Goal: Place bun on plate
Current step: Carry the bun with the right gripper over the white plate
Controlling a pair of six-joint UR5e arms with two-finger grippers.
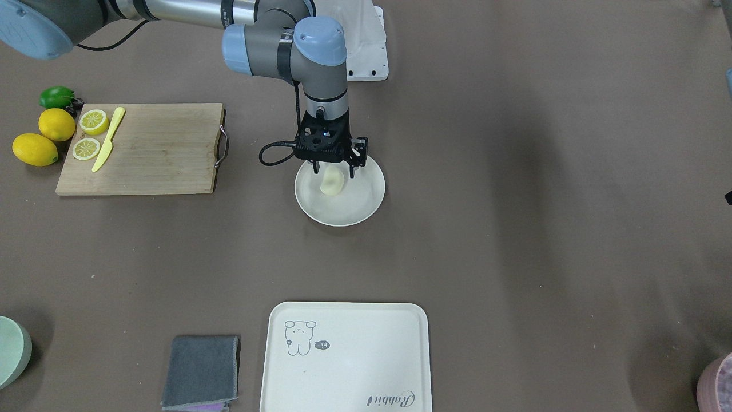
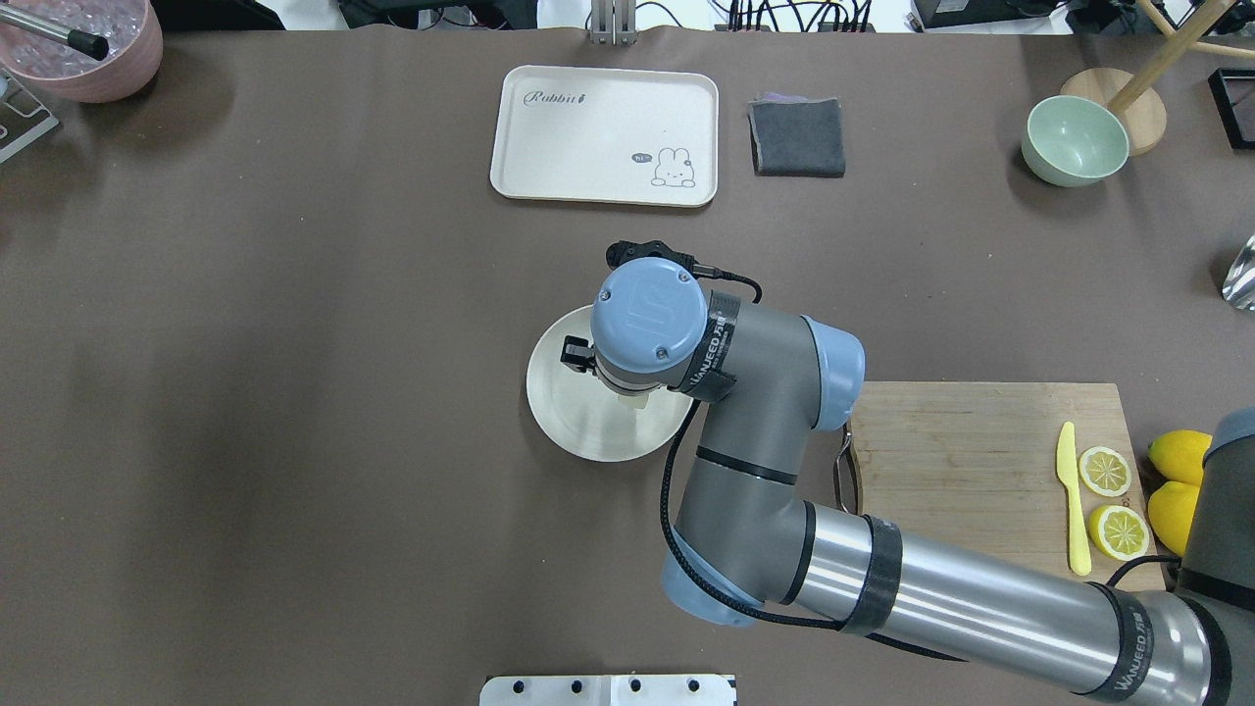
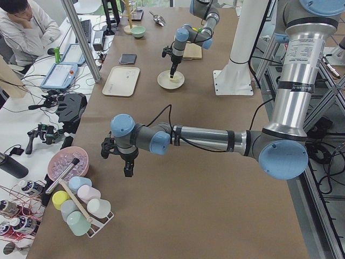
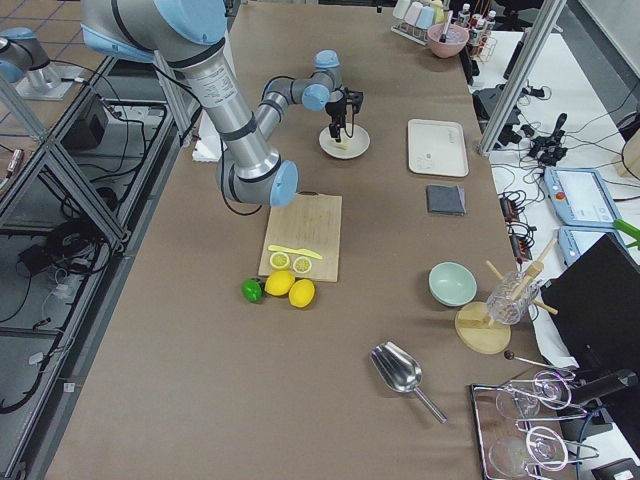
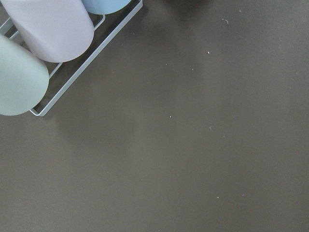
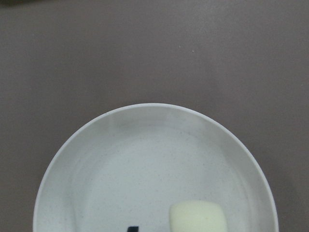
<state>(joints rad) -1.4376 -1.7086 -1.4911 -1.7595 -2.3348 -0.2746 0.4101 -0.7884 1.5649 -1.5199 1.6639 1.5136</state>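
The pale cream bun (image 1: 331, 183) lies on the round off-white plate (image 1: 343, 213) near mid-table. My right gripper (image 1: 334, 171) hangs straight down over it, open, one finger on each side of the bun's upper end and a gap on both sides. The right wrist view looks down on the plate (image 6: 120, 159) with the bun (image 6: 198, 218) at the bottom edge. From overhead the wrist covers most of the bun, and the plate's rim (image 2: 574, 427) shows. My left gripper (image 3: 128, 168) hovers low over bare table far off near the cup rack; I cannot tell whether it is open.
A wooden cutting board (image 1: 154, 154) with two lemon halves (image 1: 93, 121) and a yellow knife (image 1: 108, 140) lies beside the plate; whole lemons and a lime sit past it. Further off are a cream tray (image 1: 354, 366), a grey cloth (image 1: 201, 371), a cup rack (image 5: 72, 72).
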